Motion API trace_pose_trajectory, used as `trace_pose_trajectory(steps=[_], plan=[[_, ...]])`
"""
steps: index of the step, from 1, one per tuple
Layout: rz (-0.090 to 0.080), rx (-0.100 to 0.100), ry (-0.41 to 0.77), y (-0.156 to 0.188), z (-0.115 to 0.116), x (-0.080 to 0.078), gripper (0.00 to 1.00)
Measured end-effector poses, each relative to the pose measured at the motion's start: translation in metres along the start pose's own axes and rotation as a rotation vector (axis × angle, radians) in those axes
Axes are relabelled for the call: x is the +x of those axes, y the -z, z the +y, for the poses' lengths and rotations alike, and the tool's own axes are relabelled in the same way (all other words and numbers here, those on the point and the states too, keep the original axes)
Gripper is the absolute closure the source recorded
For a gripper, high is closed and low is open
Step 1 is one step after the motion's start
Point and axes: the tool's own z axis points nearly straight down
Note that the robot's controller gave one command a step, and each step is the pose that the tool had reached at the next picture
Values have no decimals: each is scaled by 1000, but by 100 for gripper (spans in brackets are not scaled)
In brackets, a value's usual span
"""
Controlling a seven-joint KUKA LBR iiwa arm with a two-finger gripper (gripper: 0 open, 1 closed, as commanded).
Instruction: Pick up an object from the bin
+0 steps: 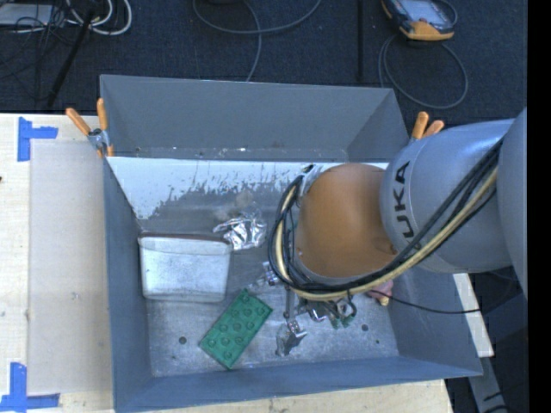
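My gripper (297, 323) hangs low over the bin floor at the front middle, mostly hidden under the arm's orange cover. A green studded building plate (234, 328) lies flat and askew just to its left, its upper right corner close to the gripper. A small green piece (345, 314) shows at the gripper's right side; whether it is held I cannot tell.
A silver rectangular box (183, 268) lies at the bin's left. A crumpled ball of foil (241, 231) sits behind it near the middle. A bit of something pink (382, 297) peeks out under the arm at the right. The arm covers the bin's right half.
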Motion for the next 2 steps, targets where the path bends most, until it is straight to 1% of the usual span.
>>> trace_pose_trajectory(steps=[1, 2], plan=[[-15, 4, 156, -66, 28, -15, 0], [-24, 3, 155, -64, 29, -17, 100]])
